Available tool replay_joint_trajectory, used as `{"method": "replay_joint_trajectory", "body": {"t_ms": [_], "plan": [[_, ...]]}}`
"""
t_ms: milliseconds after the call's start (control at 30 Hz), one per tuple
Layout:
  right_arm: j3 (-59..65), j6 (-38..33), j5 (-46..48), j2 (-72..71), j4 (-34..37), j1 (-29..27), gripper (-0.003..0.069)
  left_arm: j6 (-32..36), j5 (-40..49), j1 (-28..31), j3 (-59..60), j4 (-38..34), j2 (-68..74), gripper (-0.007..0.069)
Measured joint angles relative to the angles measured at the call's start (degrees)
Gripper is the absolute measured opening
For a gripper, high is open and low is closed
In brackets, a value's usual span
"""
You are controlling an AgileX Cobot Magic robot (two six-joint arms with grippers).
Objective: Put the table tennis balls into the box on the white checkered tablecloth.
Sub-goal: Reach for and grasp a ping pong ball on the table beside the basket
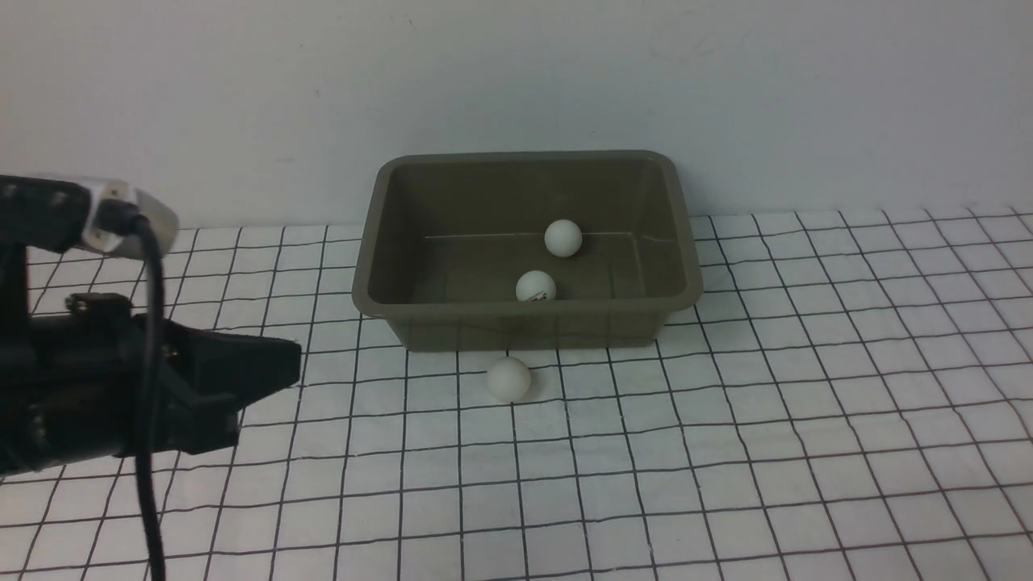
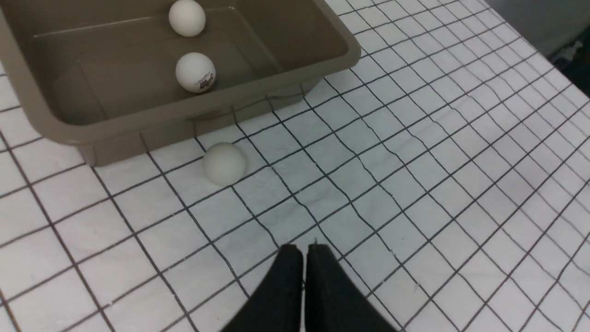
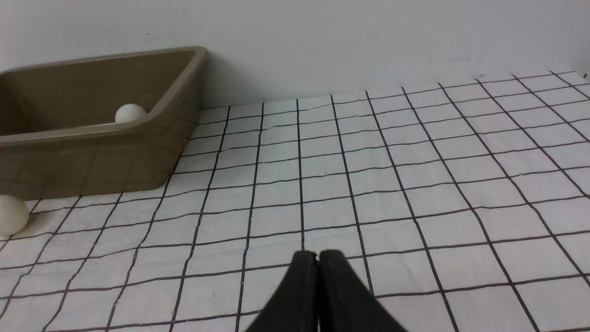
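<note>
The olive-brown box (image 1: 379, 242) (image 2: 55, 124) (image 3: 92, 152) stands at the back of the white checkered tablecloth (image 1: 726, 452). Two table tennis balls lie inside it: a plain one (image 1: 562, 238) (image 2: 186, 17) (image 3: 130, 113) and one with a printed logo (image 1: 536, 286) (image 2: 195, 72). A third ball (image 1: 508, 378) (image 2: 224, 163) (image 3: 9, 215) rests on the cloth just in front of the box's near wall. My left gripper (image 1: 292, 355) (image 2: 304, 251) is shut and empty, high above the cloth at the left, well short of that ball. The right gripper (image 3: 318, 254) is shut and empty over bare cloth, out of the front view.
A plain pale wall (image 1: 516, 81) runs behind the box. A black cable (image 1: 149, 403) hangs from the left arm. The cloth is slightly wrinkled; its far right edge (image 2: 544, 50) shows in the left wrist view.
</note>
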Motion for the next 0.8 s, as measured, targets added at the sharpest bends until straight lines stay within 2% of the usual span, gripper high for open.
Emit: {"method": "replay_joint_trajectory", "body": {"t_ms": [233, 333, 367, 433, 567, 633, 667, 700, 767, 800], "plan": [[0.00, 0.00, 0.00, 0.00, 0.00, 0.00, -0.0014, 3.02, -6.01, -8.92, -1.83, 1.21, 2.78, -0.0004], [0.00, 0.00, 0.00, 0.00, 0.00, 0.00, -0.0014, 0.34, -9.48, -15.52, -2.32, 7.53, 5.43, -0.0004], [0.00, 0.00, 0.00, 0.00, 0.00, 0.00, -0.0014, 0.34, -9.48, -15.52, -2.32, 7.53, 5.43, -0.0004], [0.00, 0.00, 0.00, 0.00, 0.00, 0.00, -0.0014, -6.50, -10.04, -20.55, -2.32, 17.17, 8.86, -0.0004], [0.00, 0.00, 0.00, 0.00, 0.00, 0.00, -0.0014, -20.27, -10.10, -26.61, -2.32, 32.15, 13.82, -0.0004], [0.00, 0.00, 0.00, 0.00, 0.00, 0.00, -0.0014, -35.24, -11.77, -31.22, -2.32, 44.93, 17.55, -0.0004], [0.00, 0.00, 0.00, 0.00, 0.00, 0.00, -0.0014, -39.77, -12.58, -32.47, -2.32, 48.36, 18.48, -0.0004], [0.00, 0.00, 0.00, 0.00, 0.00, 0.00, -0.0014, -47.90, -14.60, -34.45, -2.32, 54.19, 20.05, -0.0004], [0.00, 0.00, 0.00, 0.00, 0.00, 0.00, -0.0014, -59.07, -18.35, -36.43, -2.32, 60.98, 22.01, -0.0004], [0.00, 0.00, 0.00, 0.00, 0.00, 0.00, -0.0014, -67.92, -22.10, -37.43, -2.32, 66.22, 23.85, -0.0004]]}}
